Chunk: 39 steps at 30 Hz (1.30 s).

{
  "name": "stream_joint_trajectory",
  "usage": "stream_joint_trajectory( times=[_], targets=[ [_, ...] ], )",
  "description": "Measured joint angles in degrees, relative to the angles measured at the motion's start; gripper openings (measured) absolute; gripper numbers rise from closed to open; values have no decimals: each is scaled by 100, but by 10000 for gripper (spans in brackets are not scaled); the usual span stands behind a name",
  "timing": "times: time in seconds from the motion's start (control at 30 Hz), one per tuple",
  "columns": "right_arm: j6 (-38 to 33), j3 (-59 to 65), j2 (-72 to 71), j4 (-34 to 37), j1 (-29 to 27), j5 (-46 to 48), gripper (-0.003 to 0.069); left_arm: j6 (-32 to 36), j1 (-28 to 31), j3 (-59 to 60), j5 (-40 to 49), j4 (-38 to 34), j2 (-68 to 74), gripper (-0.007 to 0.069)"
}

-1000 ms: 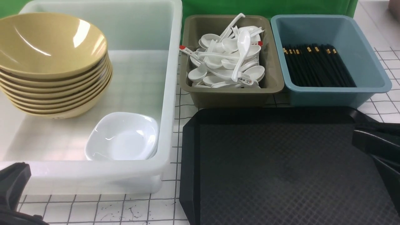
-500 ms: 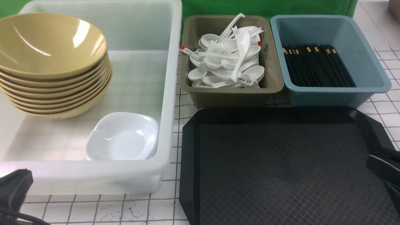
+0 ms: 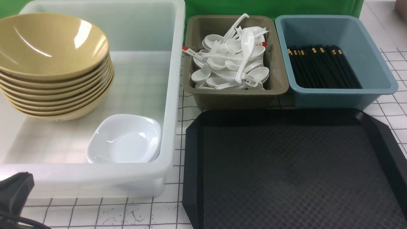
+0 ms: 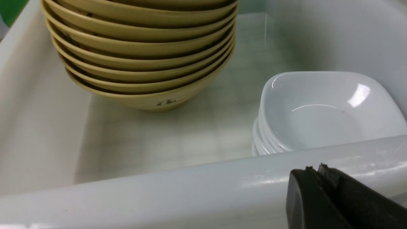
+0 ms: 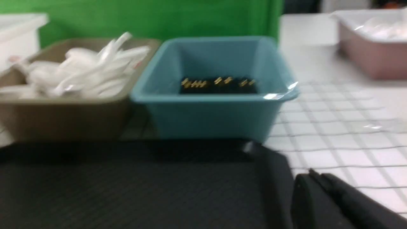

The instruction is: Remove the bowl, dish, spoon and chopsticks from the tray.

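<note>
Now we find the tray (image 3: 286, 171) bare, its black cross-hatched surface just ahead of our right gripper (image 5: 313, 181), which sits clenched and empty at the tray's cut corner. Beyond our left gripper (image 4: 314, 170), likewise clenched on nothing, the translucent tub (image 4: 190, 190) keeps the glossy yellow bowl (image 3: 52, 41) atop its stack and the white dish (image 3: 125, 140) nearer us. Farther off, the spoon (image 3: 246, 52) tops the brown bin's (image 3: 235, 95) pile, and the chopsticks (image 3: 322, 65) lie in the blue bin (image 3: 343, 95); we judge the sorting done.

Blurred view. Black tray (image 5: 133, 187) fills foreground. Beyond it, blue bin (image 5: 216, 111) with gold-banded black chopsticks (image 5: 217, 85); beside it olive bin (image 5: 63, 117) heaped with white spoons (image 5: 86, 76). Right gripper (image 5: 313, 179) closed, near tray corner.
</note>
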Motion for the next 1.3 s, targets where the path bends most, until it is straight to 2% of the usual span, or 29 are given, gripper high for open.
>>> stream_joint_trajectory(
  times=[0.23,1.0,1.07,1.23,1.3],
  targets=[
    [58,5,-135,-6,-182,1019,35,0,0,0,0,-5,0,-13],
    [58,0,-135,-1,-182,1059,41,0,0,0,0,4,0,-13],
    [58,0,-135,-1,-182,1059,42,6,0,0,22,147,0,-13],
    [58,0,-135,-1,-182,1066,46,29,0,101,34,1109,0,-13],
    [58,0,-135,-1,-182,1066,47,-9,0,173,-39,1220,0,-13]
  ],
)
